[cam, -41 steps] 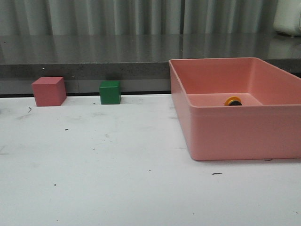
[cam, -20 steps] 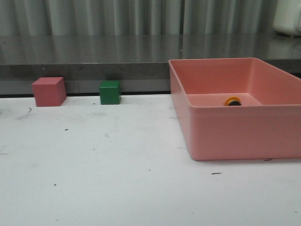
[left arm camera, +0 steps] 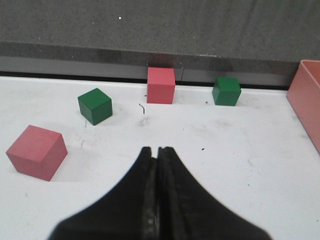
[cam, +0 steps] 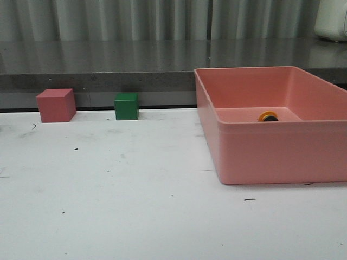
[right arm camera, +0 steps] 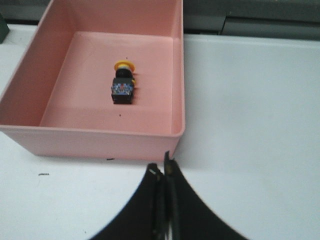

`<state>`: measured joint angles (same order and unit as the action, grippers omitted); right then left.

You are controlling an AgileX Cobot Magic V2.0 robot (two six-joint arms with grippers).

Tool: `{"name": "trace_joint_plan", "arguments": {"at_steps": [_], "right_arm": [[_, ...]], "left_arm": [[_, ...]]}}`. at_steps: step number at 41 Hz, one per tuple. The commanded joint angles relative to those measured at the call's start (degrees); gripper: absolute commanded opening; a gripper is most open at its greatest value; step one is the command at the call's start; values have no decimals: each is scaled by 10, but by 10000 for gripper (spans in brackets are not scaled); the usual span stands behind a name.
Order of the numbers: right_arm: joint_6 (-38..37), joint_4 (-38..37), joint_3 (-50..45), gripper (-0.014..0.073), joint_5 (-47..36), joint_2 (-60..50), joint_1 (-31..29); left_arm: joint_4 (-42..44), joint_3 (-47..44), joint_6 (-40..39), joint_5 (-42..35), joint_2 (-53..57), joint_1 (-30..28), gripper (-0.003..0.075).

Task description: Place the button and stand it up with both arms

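The button lies on its side on the floor of the pink bin, yellow cap toward the far wall, while the left end effector and the right end effector hang over the white bench, both pressed together and empty.

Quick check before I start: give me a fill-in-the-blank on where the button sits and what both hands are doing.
1. The button lies on its side inside the pink ____.
2. The left hand is ____, holding nothing.
3. The right hand hovers outside the bin, fingers ____.
4. The button's cap is coloured ____.

Missing words: bin; shut; shut; yellow
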<state>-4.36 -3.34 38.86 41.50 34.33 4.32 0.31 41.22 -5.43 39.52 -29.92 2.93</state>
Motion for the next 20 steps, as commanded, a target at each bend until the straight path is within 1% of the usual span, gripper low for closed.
{"name": "trace_joint_plan", "arguments": {"at_steps": [1,3,5,7,9,10,12,14,16,17,18,20], "right_arm": [[2,-9,18,-69,-18,16,-3],[2,-9,18,-64,-13,20,-3],[9,-9,18,-50,-10,21,-3],[13,-9,18,-6,-10,21,-3],[13,-9,18,70,-10,21,-3],[13,-9,18,125,-9,21,-3],[13,-9,18,216,-7,21,-3],[13,-9,18,341,-7,21,-3],[13,-9,18,433,-6,21,-3],[13,-9,18,465,-5,21,-3],[13,-9,18,498,-4,21,-3],[13,-9,18,529,-1,21,-3]], "left_arm": [[4,3,-4,-36,-8,3,-19],[7,-2,-4,-36,-8,3,-18],[11,-4,-4,-35,-8,3,1],[17,-4,-4,-34,-8,3,53],[19,-4,-4,-36,-8,3,138],[21,-4,-4,-37,-8,3,183],[22,-4,-4,-41,-8,3,298],[23,-4,-4,-49,-8,3,416],[23,-4,-4,-50,-8,3,484],[23,-4,-4,-50,-8,3,501],[23,-4,-4,-50,-8,3,510],[23,-4,-4,-49,-8,3,512]]}}
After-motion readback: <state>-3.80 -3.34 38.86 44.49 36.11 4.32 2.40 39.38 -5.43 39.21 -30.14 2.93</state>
